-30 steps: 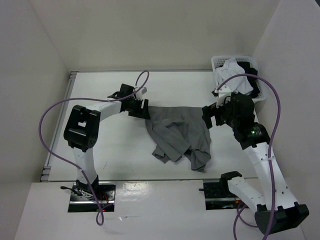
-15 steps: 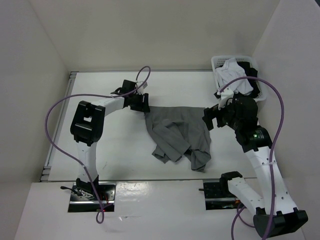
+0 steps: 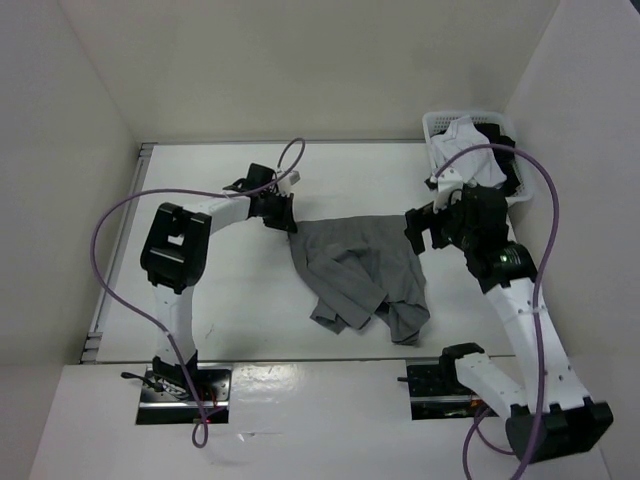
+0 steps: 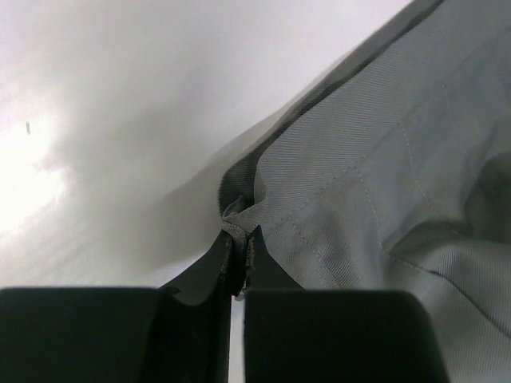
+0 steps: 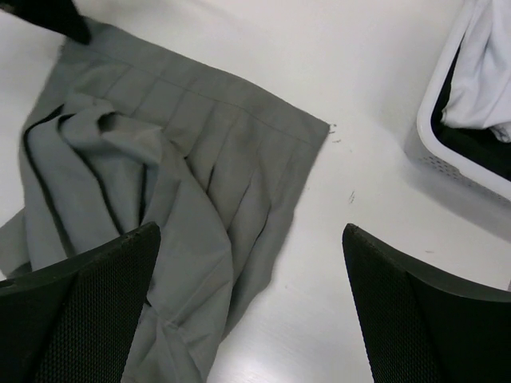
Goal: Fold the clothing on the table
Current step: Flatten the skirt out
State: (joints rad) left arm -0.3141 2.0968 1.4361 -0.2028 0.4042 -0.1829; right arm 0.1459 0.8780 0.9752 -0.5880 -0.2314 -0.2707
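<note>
The grey pleated clothing lies crumpled on the white table, its waistband straight along the far side and its hem bunched toward the near side. My left gripper is shut on the clothing's far left corner, with a pinch of fabric between the black fingertips. My right gripper hovers open above the clothing's far right corner, holding nothing; its two black fingers frame the pleats and bare table.
A white lattice basket holding white and black garments stands at the far right corner, its rim close to my right gripper. White walls enclose the table on three sides. Purple cables loop over both arms.
My left gripper slid right onto the clothing's far left corner and closed on it. The clothing shifted slightly. My right gripper stayed open near the far right corner.
</note>
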